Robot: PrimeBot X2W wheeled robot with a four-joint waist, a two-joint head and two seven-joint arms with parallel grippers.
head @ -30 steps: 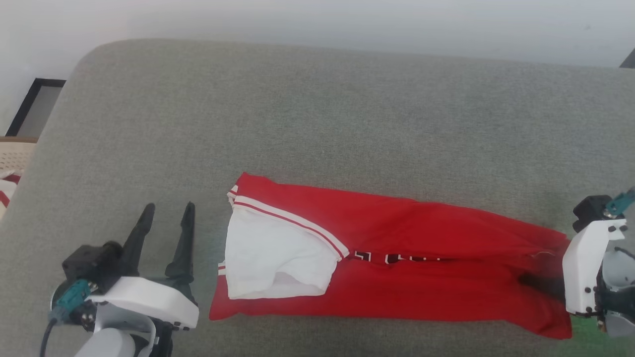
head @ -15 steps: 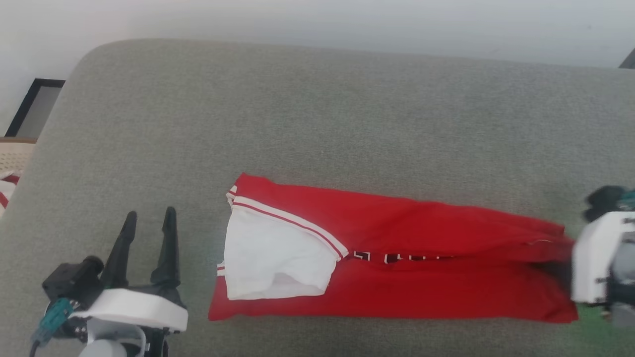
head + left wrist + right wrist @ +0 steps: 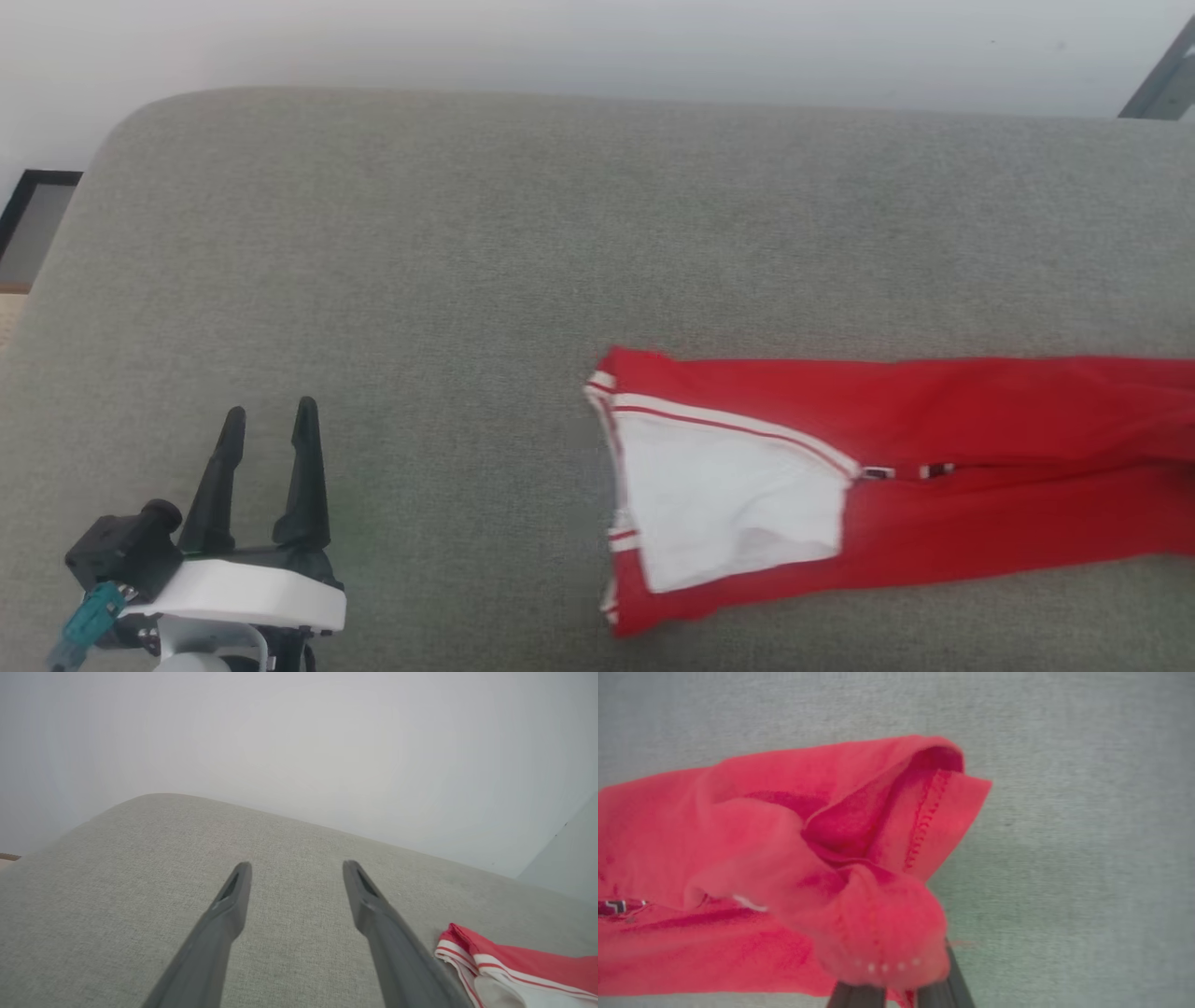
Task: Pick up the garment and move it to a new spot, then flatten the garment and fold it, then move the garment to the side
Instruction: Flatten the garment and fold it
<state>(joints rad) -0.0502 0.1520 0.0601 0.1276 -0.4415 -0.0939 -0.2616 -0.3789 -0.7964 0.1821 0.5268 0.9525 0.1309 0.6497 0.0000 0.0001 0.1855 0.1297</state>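
Head view: the left claw (image 3: pixel 270 411) sits at the lower left above the grey fabric surface (image 3: pixel 523 243), its two dark fingers spread apart with nothing between them. The garment (image 3: pixel 943 523) lies flat in a long band on that surface, well apart from this claw and to its right. Its white panel (image 3: pixel 728 504) with red-and-white stripe trim is at the end nearer the claw, and its red length runs off the right edge of the view.

Left wrist view: the left claw (image 3: pixel 296 865) is open and empty over bare grey fabric. Only the striped, white-panelled corner of the garment (image 3: pixel 528 970) shows, at the lower right, just beside the claw's right-hand finger (image 3: pixel 387 933).

Right wrist view: the right claw (image 3: pixel 899 996) is closed on the garment (image 3: pixel 752 858). A bunched red fold covers its fingertips and the hem stands open above them. The rest spreads to the left across the grey surface.
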